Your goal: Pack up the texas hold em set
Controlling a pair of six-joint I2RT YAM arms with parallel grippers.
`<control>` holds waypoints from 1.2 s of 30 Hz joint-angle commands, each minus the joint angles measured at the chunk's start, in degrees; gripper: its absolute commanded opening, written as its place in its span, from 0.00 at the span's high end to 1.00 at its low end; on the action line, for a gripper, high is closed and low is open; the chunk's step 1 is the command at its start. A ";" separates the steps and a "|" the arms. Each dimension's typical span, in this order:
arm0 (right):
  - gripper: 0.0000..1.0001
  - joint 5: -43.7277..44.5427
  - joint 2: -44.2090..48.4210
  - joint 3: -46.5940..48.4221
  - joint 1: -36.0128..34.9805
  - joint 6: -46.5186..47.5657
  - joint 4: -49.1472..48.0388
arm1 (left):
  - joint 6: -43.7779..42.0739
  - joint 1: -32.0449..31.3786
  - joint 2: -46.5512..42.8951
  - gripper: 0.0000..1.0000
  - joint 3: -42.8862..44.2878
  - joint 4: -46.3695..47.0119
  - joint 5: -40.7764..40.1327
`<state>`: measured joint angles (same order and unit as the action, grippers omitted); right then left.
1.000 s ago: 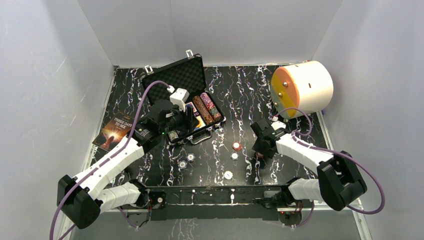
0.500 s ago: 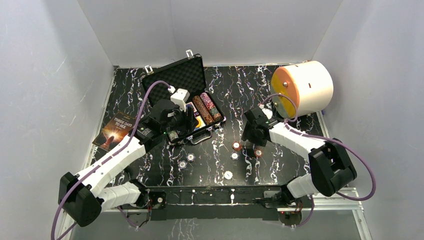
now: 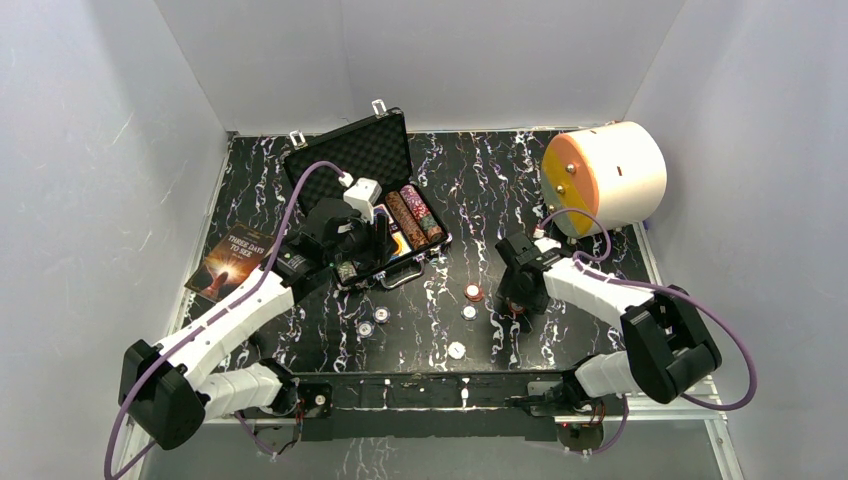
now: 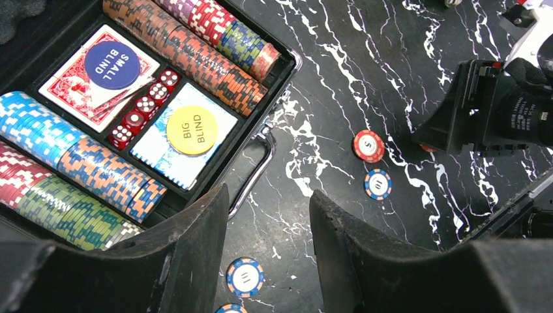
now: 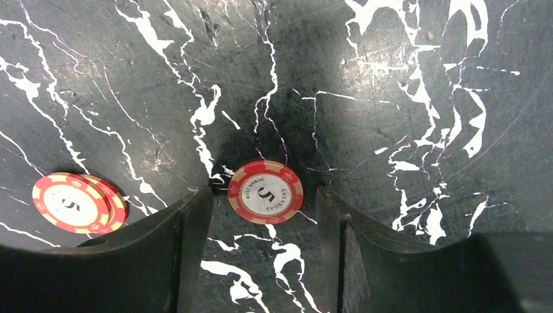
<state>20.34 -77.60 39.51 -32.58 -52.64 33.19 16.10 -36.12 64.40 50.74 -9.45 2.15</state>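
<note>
Right wrist view showed a flat, round red chip [image 5: 265,192] with a white middle and a 5 on it. It lay on the black table [image 5: 404,85], which was smooth with white marble streaks. The right pincer [image 5: 263,191] was wide open and held nothing. The red chip sat right in the gap between its two dark fingers [image 5: 189,241] and touched neither one. Off to the left in that view, two more red chips [image 5: 77,203] lay one partly on top of the other.

From the top, a black hard case [image 3: 352,150] stood open at the back left, its lid lined with bumpy foam. Inside were long rows of striped chips [image 4: 195,55], little red dice [image 4: 143,107], a round blue SMALL BLIND button [image 4: 112,64] and a round yellow BIG BLIND button [image 4: 191,130].

The left pincer [image 4: 269,195] hung over the near edge of the case by the shiny metal handle [image 4: 257,166]. It was open with nothing in it. A blue and white chip [image 4: 377,184] lay loose on the table between the arms.

A book [image 3: 228,262] lay left of the case. A big white drum with an orange face [image 3: 610,175] lay on its side at the back right, behind the right arm.
</note>
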 commanded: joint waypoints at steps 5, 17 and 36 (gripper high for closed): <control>0.44 0.21 -2.41 -1.53 0.59 -1.12 -3.07 | 0.60 0.08 -0.50 0.52 1.21 0.77 1.67; 0.47 0.86 -6.77 0.47 0.67 2.38 -1.60 | 0.46 0.08 -1.03 0.52 0.86 0.14 0.85; 0.35 -1.25 -1.95 2.89 0.63 2.68 5.17 | 0.25 0.06 -1.13 0.52 -0.02 0.39 0.31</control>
<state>20.05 -80.55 41.95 -32.25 -50.17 33.91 16.51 -36.12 64.40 50.72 -9.43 2.76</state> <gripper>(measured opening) 0.664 0.479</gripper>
